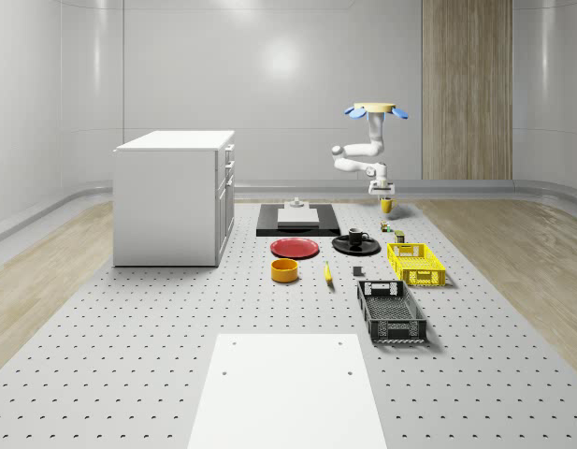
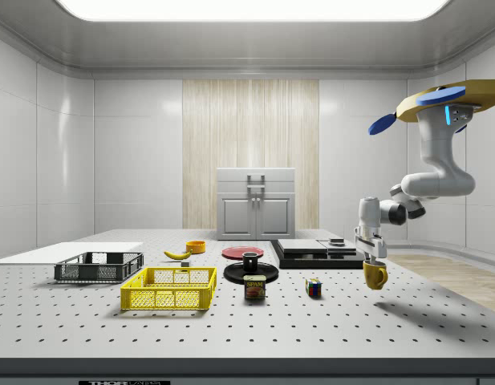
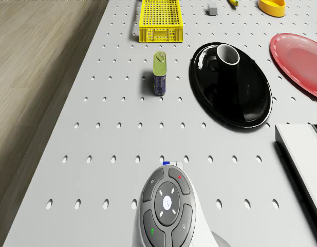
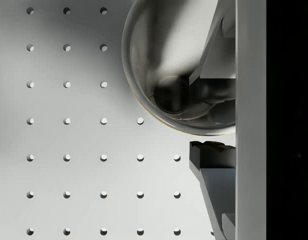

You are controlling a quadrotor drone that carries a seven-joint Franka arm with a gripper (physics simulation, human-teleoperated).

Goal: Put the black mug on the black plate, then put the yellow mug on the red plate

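The yellow mug [image 1: 386, 205] hangs a little above the table near its far right edge, with my gripper [image 1: 385, 195] shut on its rim. In the side view the yellow mug [image 2: 375, 274] hangs under the gripper [image 2: 373, 258]. The wrist view looks into the mug [image 4: 178, 75], with one finger inside it and the other finger [image 4: 213, 150] outside the wall. The drone [image 1: 374, 110] hovers above this spot. The black mug [image 1: 355, 237] stands upright on the black plate [image 1: 355, 249]. The red plate [image 1: 295, 248] lies bare beside it, on the whole-scene view's left.
A can [image 1: 398, 235] and a small cube [image 1: 384, 225] sit between the held mug and the black plate. A yellow crate [image 1: 416, 263], a black crate [image 1: 391, 311], a banana [image 1: 328, 273] and a yellow bowl [image 1: 284, 270] lie nearer. A black platform [image 1: 298, 219] and a white cabinet [image 1: 174, 196] stand behind.
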